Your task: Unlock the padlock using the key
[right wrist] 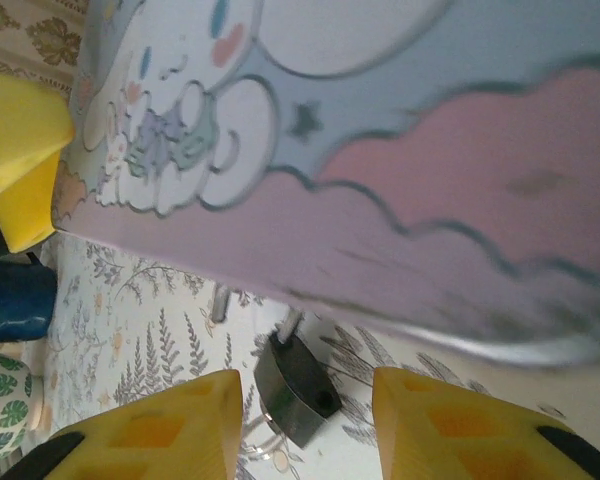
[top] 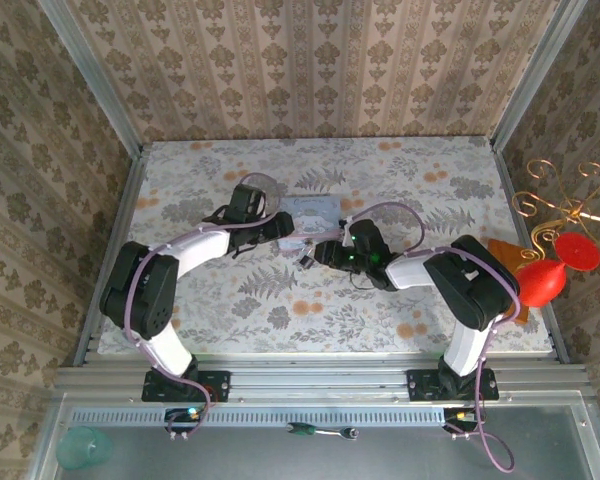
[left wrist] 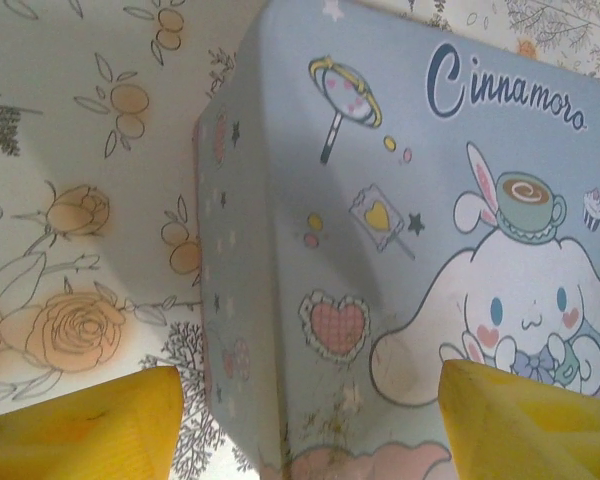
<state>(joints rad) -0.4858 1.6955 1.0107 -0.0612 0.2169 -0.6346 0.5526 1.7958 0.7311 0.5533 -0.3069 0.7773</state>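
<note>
The small black padlock (right wrist: 295, 390) lies on the floral mat just in front of the pastel cartoon tin (right wrist: 460, 150), and its thin shackle runs up under the tin's edge. My right gripper (right wrist: 305, 425) is open, one yellow finger (right wrist: 165, 430) on each side of the padlock, neither touching it. From above, the padlock (top: 306, 260) sits between both grippers. My left gripper (left wrist: 310, 430) is open around the tin's near corner (left wrist: 280, 300); its finger (right wrist: 15, 150) shows beside the tin. The key is hidden; a thin wire ring (right wrist: 255, 448) peeks from under the padlock.
The tin (top: 315, 210) lies mid-table with both arms converging on it. A red and orange object (top: 542, 280) and a gold wire stand (top: 570, 205) sit at the right edge. A green-handled tool (top: 320, 431) and a teal cup (top: 80, 447) rest below the front rail.
</note>
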